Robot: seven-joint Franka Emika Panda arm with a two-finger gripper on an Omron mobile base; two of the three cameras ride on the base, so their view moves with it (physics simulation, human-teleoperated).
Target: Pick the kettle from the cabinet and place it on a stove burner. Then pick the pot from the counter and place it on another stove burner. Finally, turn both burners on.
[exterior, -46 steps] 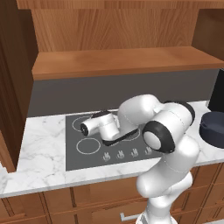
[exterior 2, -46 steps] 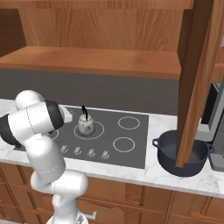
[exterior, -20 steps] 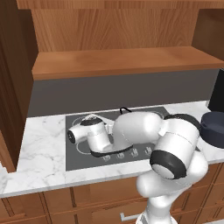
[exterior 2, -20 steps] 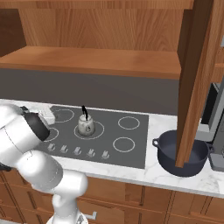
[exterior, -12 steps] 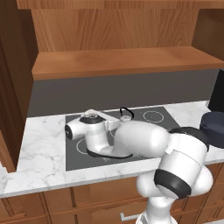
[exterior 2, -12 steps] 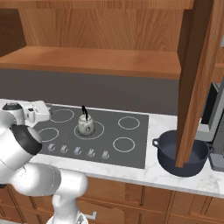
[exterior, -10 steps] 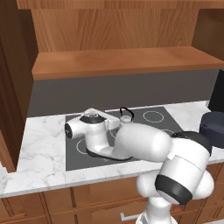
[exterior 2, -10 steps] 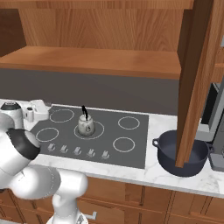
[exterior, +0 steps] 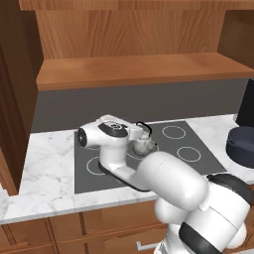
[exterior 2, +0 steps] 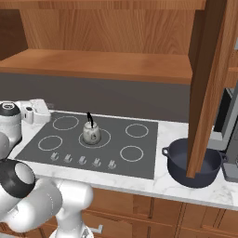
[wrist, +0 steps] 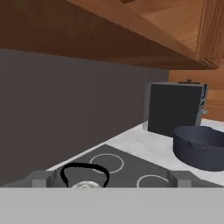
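Kettle point(exterior 2: 91, 132) on central burner, pot point(exterior 2: 191, 162) near counter point(exterior 2: 167, 183) edge

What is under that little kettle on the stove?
The kettle stands upright on a burner ring of the dark cooktop. Part of the ring shows around it; the spot directly beneath its base is covered.

Counter point(exterior 2: 162, 183): white marble with grey veins, framing a dark grey cooktop point(exterior 2: 118, 142). Kettle point(exterior 2: 91, 132) stands upright on a central burner ring, to the right of the gripper point(exterior 2: 39, 111) in the right base view. Pot point(exterior 2: 194, 162) sits on the marble past the cooktop's right edge, well apart from the gripper. A dark appliance point(wrist: 175, 109) stands behind the pot.
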